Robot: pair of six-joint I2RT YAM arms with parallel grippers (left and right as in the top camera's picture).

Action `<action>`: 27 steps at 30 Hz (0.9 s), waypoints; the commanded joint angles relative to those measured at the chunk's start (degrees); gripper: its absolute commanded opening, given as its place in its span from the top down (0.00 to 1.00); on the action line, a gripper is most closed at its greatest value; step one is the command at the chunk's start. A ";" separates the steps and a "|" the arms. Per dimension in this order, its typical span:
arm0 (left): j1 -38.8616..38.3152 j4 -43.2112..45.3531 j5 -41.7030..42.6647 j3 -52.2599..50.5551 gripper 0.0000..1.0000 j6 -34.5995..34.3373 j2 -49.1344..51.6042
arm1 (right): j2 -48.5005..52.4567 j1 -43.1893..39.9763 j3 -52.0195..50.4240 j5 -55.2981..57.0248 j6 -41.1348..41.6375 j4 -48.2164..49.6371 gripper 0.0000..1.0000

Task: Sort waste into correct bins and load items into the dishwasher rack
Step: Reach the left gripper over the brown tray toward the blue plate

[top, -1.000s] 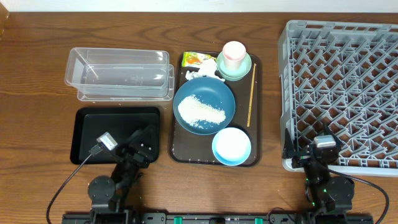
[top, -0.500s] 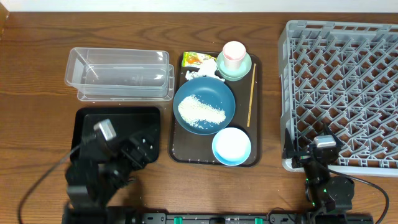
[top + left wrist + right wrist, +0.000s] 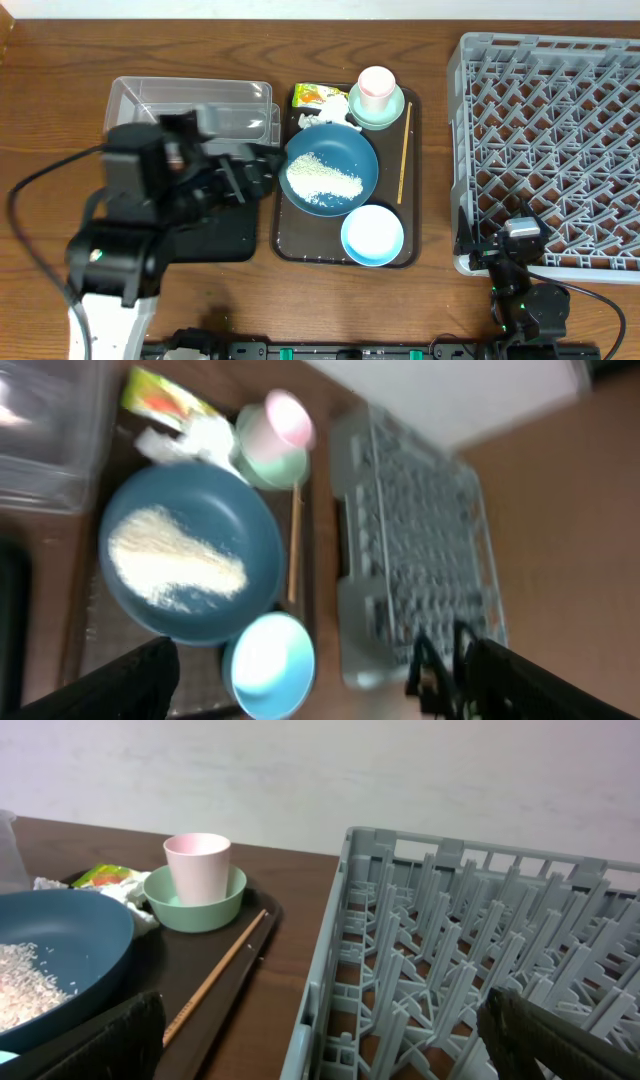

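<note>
Status check: basically nothing is sorted yet. The dishwasher rack (image 3: 550,130), at 3 o'clock from the brown serving tray (image 3: 295,235), has nothing in it as far as I can see. The clear tub (image 3: 190,92) at 10 o'clock looks bare too. The black tray (image 3: 215,240) at 8 o'clock is mostly hidden under the arm, so can't say.

Everything sits on the serving tray:
- dark blue bowl (image 3: 330,170) in the middle, with the rice (image 3: 322,180) piled inside
- light blue bowl (image 3: 372,235) at 5 o'clock
- pink cup (image 3: 376,88) standing in the mint dish (image 3: 392,112) at 1 o'clock
- wrapper (image 3: 318,96) at 11 o'clock, tissue wads (image 3: 325,122) just below it
- wooden stick (image 3: 404,150) along the 3 o'clock edge

The left pincer (image 3: 320,660) is spread wide with nothing in it, hanging over the gap between the bins and the dark blue bowl. It's blurry, so I'd guess it's heading for that bowl or the trash behind it. The right pincer (image 3: 322,1020) is also wide and empty, hovering above the desk (image 3: 60,100) by the rack's 7 o'clock corner.

So all the waste and all five items are left to do.
</note>
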 commanded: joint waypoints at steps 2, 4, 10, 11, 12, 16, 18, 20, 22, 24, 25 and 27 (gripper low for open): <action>-11.39 -4.37 -16.15 4.87 0.07 2.40 5.86 | -0.22 -0.81 -0.07 0.48 -0.74 -0.24 0.01; -16.28 -7.74 -24.70 8.35 0.07 2.38 10.19 | -0.22 -0.81 -0.07 0.48 -0.74 -0.24 0.01; -24.41 -7.13 -31.69 16.41 0.07 5.68 23.19 | -0.22 -0.81 -0.07 0.48 -0.74 -0.24 0.01; -25.07 -5.60 -31.69 16.41 0.02 6.60 24.63 | -0.22 -0.81 -0.07 0.48 -0.74 -0.24 0.01; -25.53 -4.15 -31.91 16.41 0.02 6.97 26.16 | -0.22 -0.81 -0.07 0.48 -0.74 -0.24 0.01; -26.01 -0.96 -31.04 16.41 0.02 6.27 31.93 | -0.22 -0.81 -0.07 0.48 -0.74 -0.24 0.01; -26.01 0.37 -28.92 16.41 0.02 6.32 34.25 | -0.22 -0.81 -0.07 0.48 -0.74 -0.24 0.01; -26.27 1.73 -27.96 16.41 0.02 6.64 36.44 | -0.22 -0.81 -0.07 0.48 -0.74 -0.24 0.01; -26.99 3.45 -28.04 16.41 0.02 9.55 38.42 | -0.22 -0.81 -0.07 0.48 -0.74 -0.24 0.01; -28.28 5.14 -28.39 16.41 0.02 13.57 40.70 | -0.22 -0.81 -0.07 0.48 -0.74 -0.24 0.01; -28.83 5.40 -29.29 16.41 0.02 14.29 41.44 | -0.22 -0.81 -0.07 0.48 -0.74 -0.24 0.01; -30.62 5.51 -34.27 16.41 0.02 14.23 43.34 | -0.22 -0.81 -0.07 0.48 -0.74 -0.24 0.01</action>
